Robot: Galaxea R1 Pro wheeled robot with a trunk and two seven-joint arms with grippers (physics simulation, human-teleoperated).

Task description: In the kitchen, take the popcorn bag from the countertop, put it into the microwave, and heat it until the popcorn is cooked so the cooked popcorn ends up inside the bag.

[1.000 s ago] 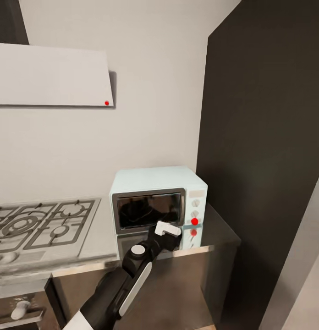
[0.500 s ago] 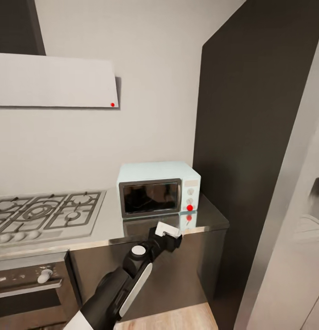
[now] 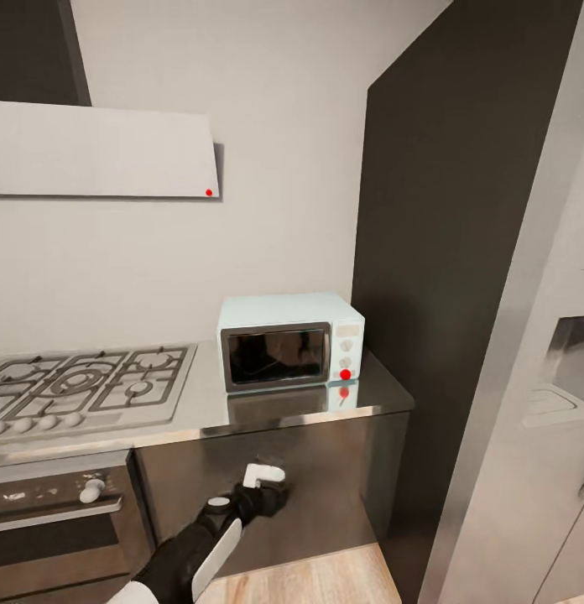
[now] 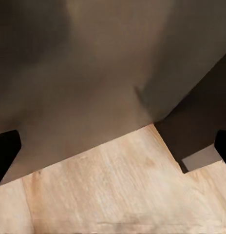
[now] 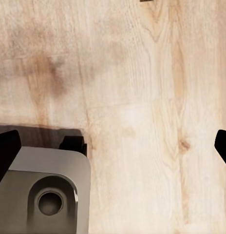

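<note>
The pale mint-blue microwave (image 3: pixel 290 340) stands at the right end of the steel countertop (image 3: pixel 200 415). Its dark glass door is closed and a red light (image 3: pixel 345 374) glows on its knob panel. The popcorn bag and the popcorn are out of view. My left gripper (image 3: pixel 271 493) hangs low in front of the dark cabinet, below the counter's edge and apart from the microwave. In the left wrist view the left gripper (image 4: pixel 113 146) is open over cabinet front and wooden floor. My right gripper (image 5: pixel 113 148) is open too, pointing down at the floor with nothing between its fingers.
A grey gas hob (image 3: pixel 82 386) lies left of the microwave, with an oven (image 3: pixel 57 520) under it and a white hood (image 3: pixel 99 151) above. A tall dark panel (image 3: pixel 435 252) and a grey fridge (image 3: pixel 544 403) stand to the right. My grey base (image 5: pixel 40 195) rests on the wooden floor (image 3: pixel 325 579).
The camera has drawn back, so the microwave looks smaller and the fridge has come into view. My left arm has dropped from the microwave's front to below the counter edge.
</note>
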